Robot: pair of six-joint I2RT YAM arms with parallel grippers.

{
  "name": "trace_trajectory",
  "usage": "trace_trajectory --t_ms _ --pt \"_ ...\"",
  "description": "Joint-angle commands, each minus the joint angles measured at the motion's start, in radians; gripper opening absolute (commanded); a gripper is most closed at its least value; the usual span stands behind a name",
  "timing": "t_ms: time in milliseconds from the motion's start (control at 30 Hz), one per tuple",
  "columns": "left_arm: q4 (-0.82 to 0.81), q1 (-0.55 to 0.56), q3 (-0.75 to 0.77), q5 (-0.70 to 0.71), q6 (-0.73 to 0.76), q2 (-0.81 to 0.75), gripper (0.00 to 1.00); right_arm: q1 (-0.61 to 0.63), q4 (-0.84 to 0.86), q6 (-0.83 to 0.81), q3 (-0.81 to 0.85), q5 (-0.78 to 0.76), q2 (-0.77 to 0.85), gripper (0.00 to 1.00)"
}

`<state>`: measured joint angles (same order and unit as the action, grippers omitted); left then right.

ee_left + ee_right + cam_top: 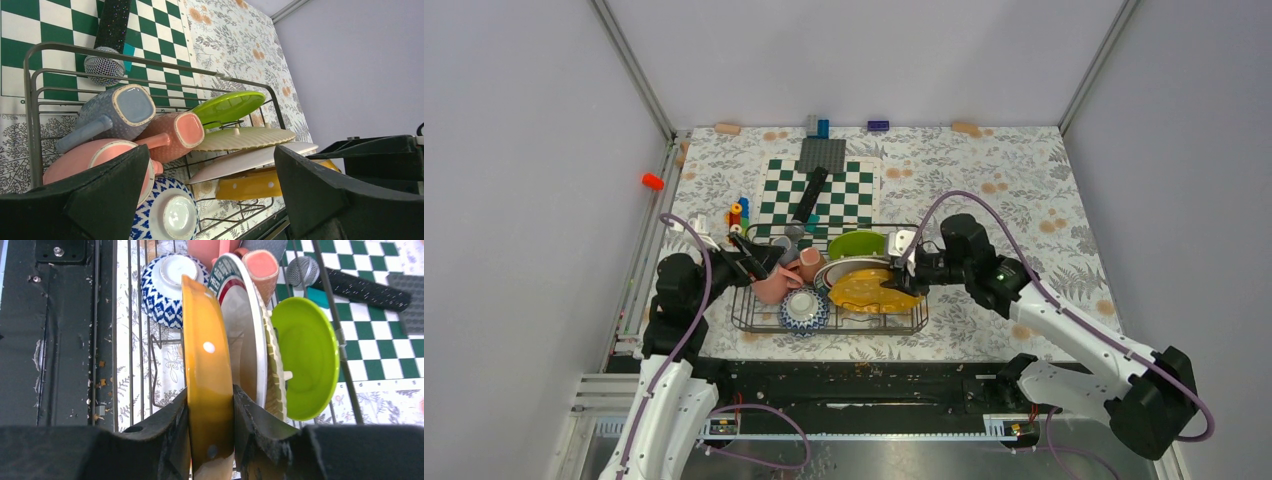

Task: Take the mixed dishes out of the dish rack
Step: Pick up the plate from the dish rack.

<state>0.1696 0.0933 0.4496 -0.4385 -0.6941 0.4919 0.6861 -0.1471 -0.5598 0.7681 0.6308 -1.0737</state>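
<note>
The dish rack (824,329) holds a yellow-orange plate (864,290), a teal-rimmed white plate (842,268) and a lime-green plate (856,243) on edge. A large pink mug (771,285), a small salmon mug (811,264), a grey cup (786,248) and a blue-white patterned bowl (805,308) lie at its left end. My right gripper (210,395) is shut on the rim of the yellow-orange plate (207,340), which stands in the rack. My left gripper (211,152) is open and empty, just above the pink mug (80,157) and the bowl (167,212).
A ribbed cream plate (272,360) stands between the white and green plates. Behind the rack lie a green-and-white checkered board (844,200), a black microphone (809,195) and a grey baseplate (822,155). Toy blocks (739,212) stand at the board's left.
</note>
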Motion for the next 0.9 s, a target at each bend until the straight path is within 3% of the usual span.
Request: trace_trajectory --t_ms 0,433,867 --pt "-0.020 -0.003 0.012 0.022 -0.011 -0.020 0.99 0.007 0.131 -0.003 0.018 0.058 0.097 0.00" --pt "0.014 -0.002 0.034 0.048 -0.022 -0.030 0.99 0.006 0.335 0.206 0.006 -0.023 0.169 0.00" --pt "0.047 -0.003 0.056 0.075 -0.037 -0.034 0.99 0.006 0.431 0.391 0.001 -0.064 0.268 0.00"
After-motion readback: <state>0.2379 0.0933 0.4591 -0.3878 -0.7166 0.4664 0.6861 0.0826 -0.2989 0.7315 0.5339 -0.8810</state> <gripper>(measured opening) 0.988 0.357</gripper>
